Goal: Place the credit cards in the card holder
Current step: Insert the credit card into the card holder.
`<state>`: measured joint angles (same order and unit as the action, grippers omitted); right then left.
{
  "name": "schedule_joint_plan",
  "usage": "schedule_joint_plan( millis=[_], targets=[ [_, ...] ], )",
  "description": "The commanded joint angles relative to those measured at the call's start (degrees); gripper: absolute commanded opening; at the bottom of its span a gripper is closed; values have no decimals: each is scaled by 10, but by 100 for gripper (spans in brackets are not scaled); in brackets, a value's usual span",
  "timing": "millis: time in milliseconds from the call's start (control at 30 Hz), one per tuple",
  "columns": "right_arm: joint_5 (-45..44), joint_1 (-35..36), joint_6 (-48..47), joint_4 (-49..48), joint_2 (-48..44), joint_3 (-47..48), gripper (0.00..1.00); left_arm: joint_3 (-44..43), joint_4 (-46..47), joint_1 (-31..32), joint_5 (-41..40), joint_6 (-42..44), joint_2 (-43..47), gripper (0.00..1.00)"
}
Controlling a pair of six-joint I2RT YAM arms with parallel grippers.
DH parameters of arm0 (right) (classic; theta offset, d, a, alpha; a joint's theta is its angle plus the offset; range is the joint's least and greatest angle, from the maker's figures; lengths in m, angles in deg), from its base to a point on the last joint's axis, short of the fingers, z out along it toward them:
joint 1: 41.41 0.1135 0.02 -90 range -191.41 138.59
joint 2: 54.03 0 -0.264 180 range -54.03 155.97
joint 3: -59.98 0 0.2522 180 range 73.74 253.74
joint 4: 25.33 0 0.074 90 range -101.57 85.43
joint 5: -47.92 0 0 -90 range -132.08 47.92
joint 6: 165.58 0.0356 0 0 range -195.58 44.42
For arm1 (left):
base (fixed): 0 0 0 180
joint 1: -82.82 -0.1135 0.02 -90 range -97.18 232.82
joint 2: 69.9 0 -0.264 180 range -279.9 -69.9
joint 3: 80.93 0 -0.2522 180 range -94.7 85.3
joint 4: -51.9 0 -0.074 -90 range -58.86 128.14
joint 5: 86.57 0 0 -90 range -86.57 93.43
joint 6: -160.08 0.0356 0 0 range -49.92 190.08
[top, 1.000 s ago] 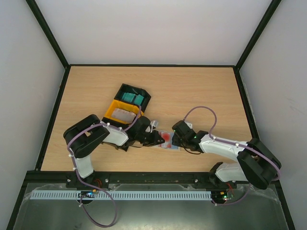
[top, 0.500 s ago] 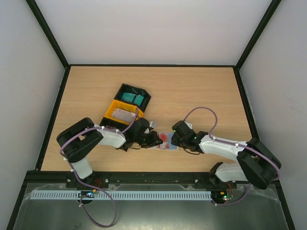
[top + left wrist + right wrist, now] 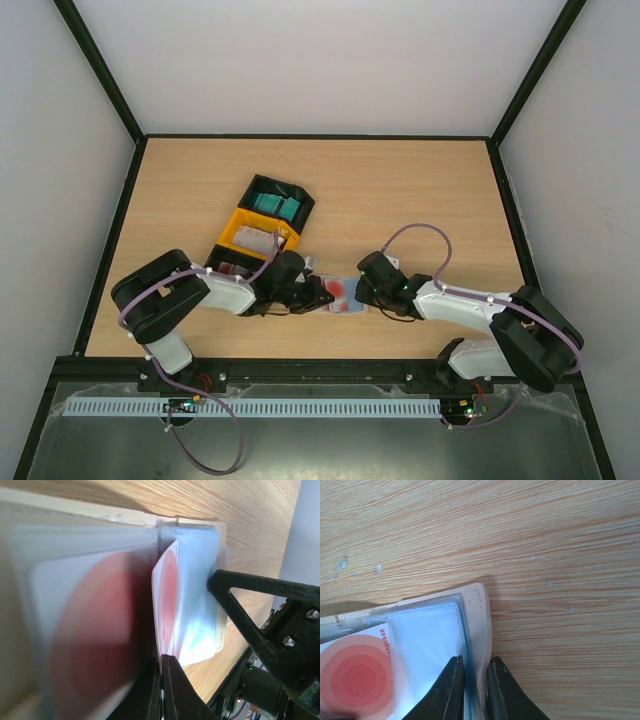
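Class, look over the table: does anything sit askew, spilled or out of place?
Only the white card stands on edge, partly inside the open card holder, pinched by the left gripper. That fits mid-insertion; nothing looks spilled or damaged.

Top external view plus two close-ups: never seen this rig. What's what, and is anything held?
Two small robot arms are bolted at the near edge of a wooden table, each ending in a two-finger gripper. The top picture looks down from above and behind them. The two close-ups come from a camera on each wrist.

Between the arms lies an open beige card holder with clear sleeves. The left gripper is shut on a white card with a red circle, held at the open holder. The right gripper pinches the holder's edge.

Further back sit a black bin holding teal cards and a yellow bin holding a pale card.
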<state>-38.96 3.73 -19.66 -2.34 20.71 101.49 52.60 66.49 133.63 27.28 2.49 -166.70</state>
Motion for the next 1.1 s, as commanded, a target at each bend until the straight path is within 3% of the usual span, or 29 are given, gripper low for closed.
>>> schedule_joint_plan(
  millis=[0,300,1067],
  targets=[
    [8,6,6,19,21,-15,11,36,-26,1,-3,-25,2,3],
    [6,6,6,14,25,-18,10,66,-19,-5,-19,-44,29,3],
    [32,6,9,-33,38,-31,10,76,70,3,60,-46,18,3]
  ],
)
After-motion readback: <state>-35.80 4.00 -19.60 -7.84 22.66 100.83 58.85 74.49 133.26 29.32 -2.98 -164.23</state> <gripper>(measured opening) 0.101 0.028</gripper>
